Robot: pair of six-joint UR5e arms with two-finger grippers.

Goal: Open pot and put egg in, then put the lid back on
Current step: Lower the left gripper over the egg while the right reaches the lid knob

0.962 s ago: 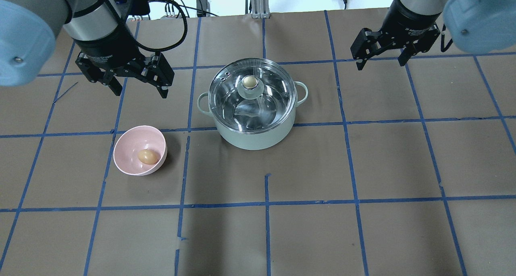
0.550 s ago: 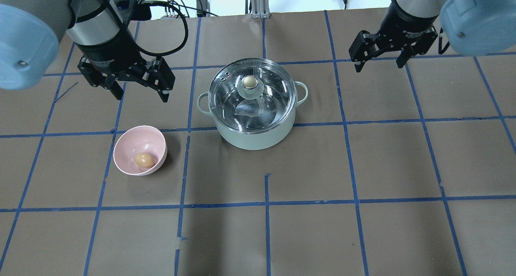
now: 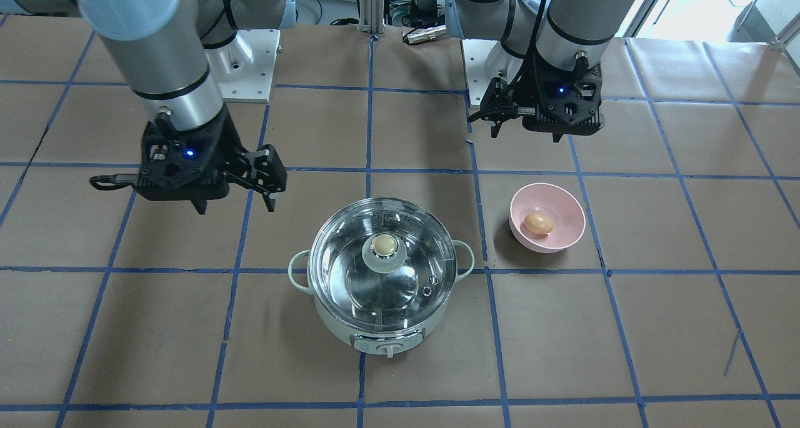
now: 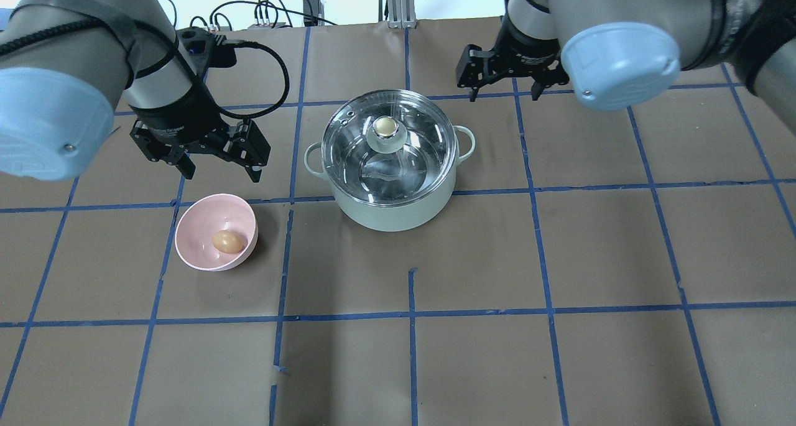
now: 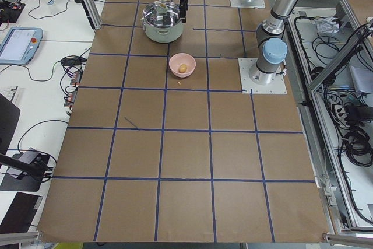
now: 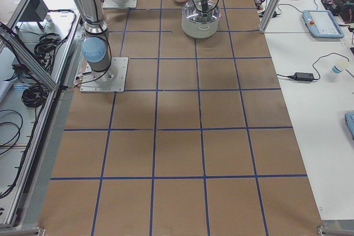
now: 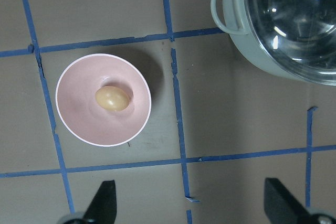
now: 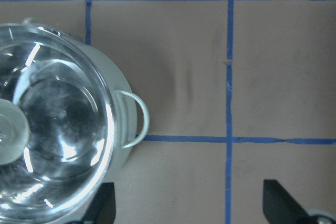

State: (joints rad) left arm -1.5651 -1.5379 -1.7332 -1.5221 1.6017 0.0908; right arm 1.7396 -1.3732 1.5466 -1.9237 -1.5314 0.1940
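Observation:
The mint-green pot [image 4: 392, 211] stands mid-table with the clear glass lid [image 4: 357, 158] on it, its shiny knob [image 4: 385, 126] on top. The brown egg [image 4: 227, 241] lies in a pink bowl [image 4: 186, 227] to the pot's left. My left gripper [image 4: 221, 172] is open and empty, hovering just behind the bowl; its wrist view shows the egg [image 7: 112, 98] below. My right gripper [image 4: 504, 93] is open and empty above the table, behind the pot's right handle; its wrist view shows the lid [image 8: 58, 119] at the left.
Brown paper with a blue tape grid covers the table [image 4: 559, 258]. Cables and a mast base [image 4: 398, 15] sit at the far edge. The pot's control knob [image 3: 387, 351] faces away from me.
My right gripper has moved left to just behind the pot. My left gripper has moved nearer, toward the bowl. Both stay open; pot, lid and bowl have not moved.

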